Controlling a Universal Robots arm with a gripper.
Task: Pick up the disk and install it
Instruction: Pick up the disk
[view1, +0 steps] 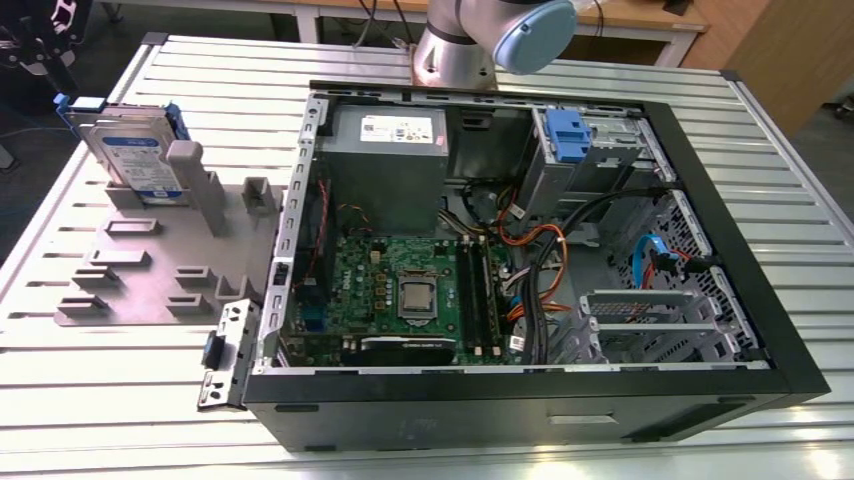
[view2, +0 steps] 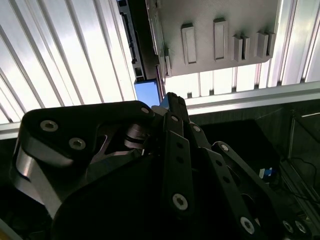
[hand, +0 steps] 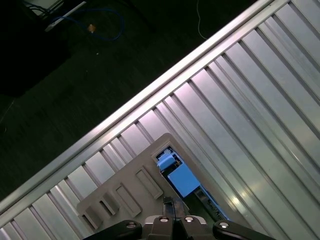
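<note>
Disk (view1: 138, 158): stands on edge in a slot of the grey holder (view1: 134, 275), label outward, blue bracket on top. Judged: so placed to offer an upper edge for gripping. Not yet lifted.

Gripper (hand: 173, 206): fingertips drawn together, holding nothing. In the first wrist view it hangs above the disk's bracket end, near but w/o contact.

PC case (view1: 747, 230): lies side-open on the slatted table (view1: 107, 400), beyond the holder and well apart from the gripper. Its drive bay (view1: 627, 140) is exposed, presumably for access from above. A blue clip (view1: 566, 135) sits at the bay.
</note>
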